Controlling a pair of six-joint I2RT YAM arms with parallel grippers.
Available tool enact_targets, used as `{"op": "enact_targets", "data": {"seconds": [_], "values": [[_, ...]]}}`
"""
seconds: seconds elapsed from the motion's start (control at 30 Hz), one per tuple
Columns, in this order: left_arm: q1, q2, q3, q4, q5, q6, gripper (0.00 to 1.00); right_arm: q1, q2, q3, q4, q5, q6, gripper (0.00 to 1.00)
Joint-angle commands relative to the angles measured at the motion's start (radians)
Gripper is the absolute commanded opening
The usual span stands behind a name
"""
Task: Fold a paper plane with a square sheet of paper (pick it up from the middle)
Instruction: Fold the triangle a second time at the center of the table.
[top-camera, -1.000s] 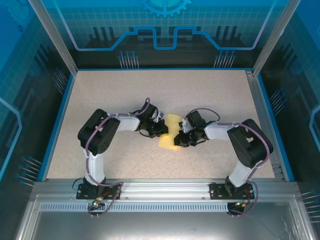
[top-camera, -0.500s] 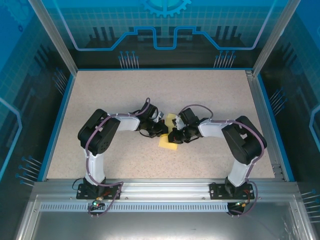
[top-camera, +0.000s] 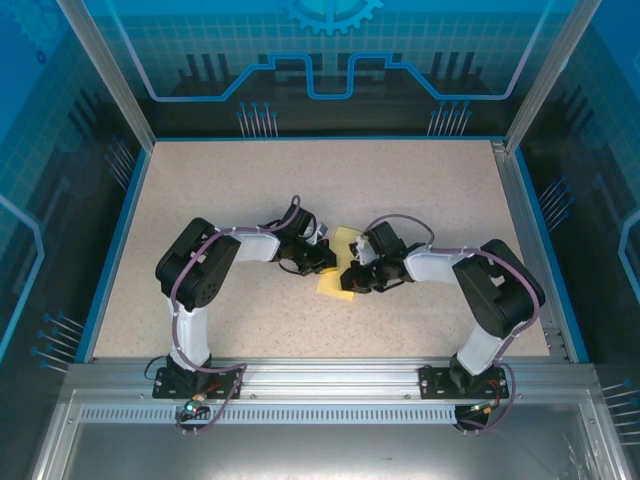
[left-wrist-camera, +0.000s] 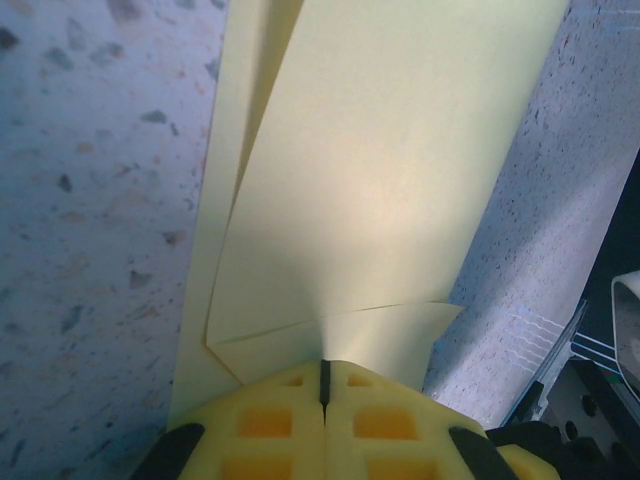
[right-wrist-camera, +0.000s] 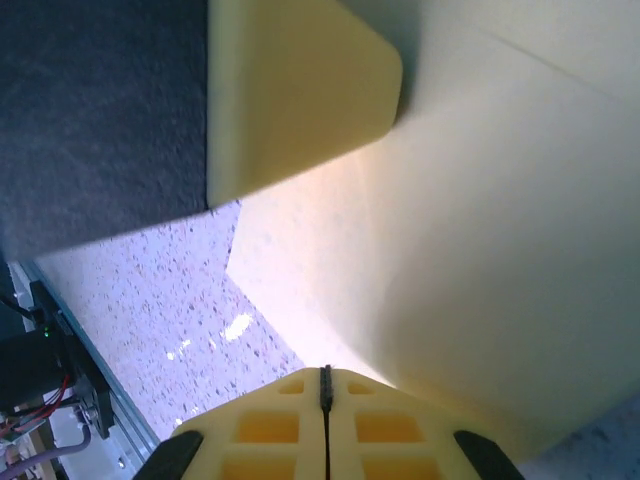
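Note:
The yellow square sheet of paper (top-camera: 334, 282) lies folded on the speckled table between my two grippers. In the left wrist view the paper (left-wrist-camera: 380, 180) shows several overlapping layers, a long crease and a slanted flap near the fingers; a pointed paper plane shape cannot be made out. My left gripper (top-camera: 328, 259) is shut, its tips (left-wrist-camera: 323, 372) resting on the paper's left edge. From the right, my right gripper (top-camera: 349, 277) is also shut, with its tips (right-wrist-camera: 325, 378) down on the paper (right-wrist-camera: 500, 250). A left fingertip (right-wrist-camera: 290, 90) sits just beyond it.
The speckled table (top-camera: 250, 190) is bounded by a blue rim (top-camera: 120, 240) and aluminium posts (top-camera: 105, 75) at the back corners. Both arm bases stand on the metal rail (top-camera: 330, 385) at the near edge. Both elbows bend outward, left (top-camera: 195, 270) and right (top-camera: 500, 285).
The right gripper slid left across the paper, covering most of it, then drew back a little to the right. The left arm and the paper stayed put.

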Motion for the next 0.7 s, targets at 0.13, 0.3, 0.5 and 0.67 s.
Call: {"op": "enact_targets", "data": {"seconds": [0.13,0.3,0.5,0.67], "values": [[0.001,0.018,0.001,-0.046,-0.030,0.011,0.00,-0.025,0.043,-0.061,-0.041,-0.037,-0.036,0.07],[0.002,0.020,0.005,-0.049,-0.031,0.009,0.00,-0.025,-0.053,-0.062,-0.061,-0.042,-0.041,0.07],[0.002,0.020,0.013,-0.052,-0.025,0.007,0.00,-0.025,-0.058,-0.087,-0.076,-0.014,-0.057,0.08],[0.002,0.016,0.017,-0.049,-0.020,0.006,0.00,-0.034,0.011,-0.096,-0.066,-0.003,-0.060,0.08]]}}
